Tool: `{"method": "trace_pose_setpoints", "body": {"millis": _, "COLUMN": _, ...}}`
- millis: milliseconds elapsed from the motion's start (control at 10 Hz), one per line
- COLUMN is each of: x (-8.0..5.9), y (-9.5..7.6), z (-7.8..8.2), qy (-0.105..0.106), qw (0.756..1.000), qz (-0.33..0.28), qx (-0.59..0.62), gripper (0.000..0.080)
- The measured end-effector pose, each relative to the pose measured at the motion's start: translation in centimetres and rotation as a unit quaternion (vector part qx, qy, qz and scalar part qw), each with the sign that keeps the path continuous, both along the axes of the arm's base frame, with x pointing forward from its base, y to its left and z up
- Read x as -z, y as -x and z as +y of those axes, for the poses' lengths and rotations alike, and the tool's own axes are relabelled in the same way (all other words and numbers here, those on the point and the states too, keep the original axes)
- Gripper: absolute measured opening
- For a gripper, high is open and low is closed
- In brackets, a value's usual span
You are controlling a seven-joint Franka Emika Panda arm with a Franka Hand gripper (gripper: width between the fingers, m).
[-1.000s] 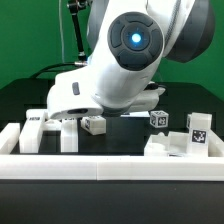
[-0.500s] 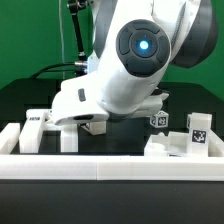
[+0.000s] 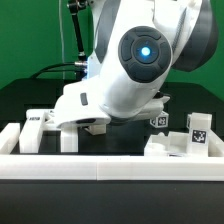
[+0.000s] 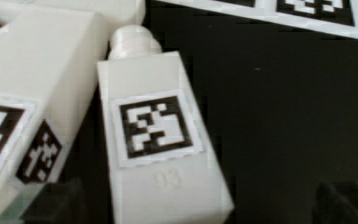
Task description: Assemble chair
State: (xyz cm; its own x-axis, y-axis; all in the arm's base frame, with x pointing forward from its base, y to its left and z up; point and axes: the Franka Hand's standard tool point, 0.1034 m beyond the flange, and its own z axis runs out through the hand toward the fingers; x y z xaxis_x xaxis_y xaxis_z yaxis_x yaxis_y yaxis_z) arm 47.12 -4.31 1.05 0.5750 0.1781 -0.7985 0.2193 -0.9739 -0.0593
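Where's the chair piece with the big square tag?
At the exterior view's far right, the tagged chair piece stands beside a low white block; a small tagged cube sits right of that view's centre.

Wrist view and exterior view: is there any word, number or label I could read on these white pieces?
None can be read.
White chair piece: square marker tag, pattern only; faint marks below it, too blurred.
Upright piece at the exterior view's left: dark mark near its top, too small.
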Motion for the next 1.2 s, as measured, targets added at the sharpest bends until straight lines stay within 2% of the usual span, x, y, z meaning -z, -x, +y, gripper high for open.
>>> {"method": "trace_pose_setpoints", "body": {"millis": 100, "x": 0.0, "y": 0.0, "z": 0.0, "qy": 0.0, "qw": 1.0, "qz": 0.0, "qx": 0.001, "gripper": 0.044}}
{"method": "trace_pose_setpoints", "body": {"millis": 200, "x": 0.0, "y": 0.0, "z": 0.0, "qy": 0.0, "qw": 1.0, "qz": 0.0, "qx": 0.001, "gripper": 0.044}}
{"method": "trace_pose_setpoints", "body": {"millis": 300, "x": 0.0, "y": 0.0, "z": 0.0, "qy": 0.0, "qw": 1.0, "qz": 0.0, "qx": 0.001, "gripper": 0.0291}}
{"method": "trace_pose_setpoints", "body": {"millis": 700, "x": 0.0, "y": 0.0, "z": 0.0, "qy": 0.0, "qw": 1.0, "qz": 0.0, "qx": 0.001, "gripper": 0.0291}}
{"method": "trace_pose_setpoints", "body": {"millis": 800, "x": -0.4, "y": 0.0, "z": 0.1, "qy": 0.002, "qw": 1.0, "qz": 0.004, "qx": 0.003, "gripper": 0.0291}}
{"method": "trace_pose_setpoints", "body": {"millis": 1100, "x": -5.8, "y": -1.9, "z": 1.7, "qy": 0.025, "qw": 0.999, "qz": 0.012, "qx": 0.026, "gripper": 0.0291}}
{"method": "trace_pose_setpoints", "body": {"millis": 1200, "x": -7.0, "y": -2.4, "z": 1.7, "qy": 0.028, "qw": 0.999, "qz": 0.006, "qx": 0.029, "gripper": 0.0291}}
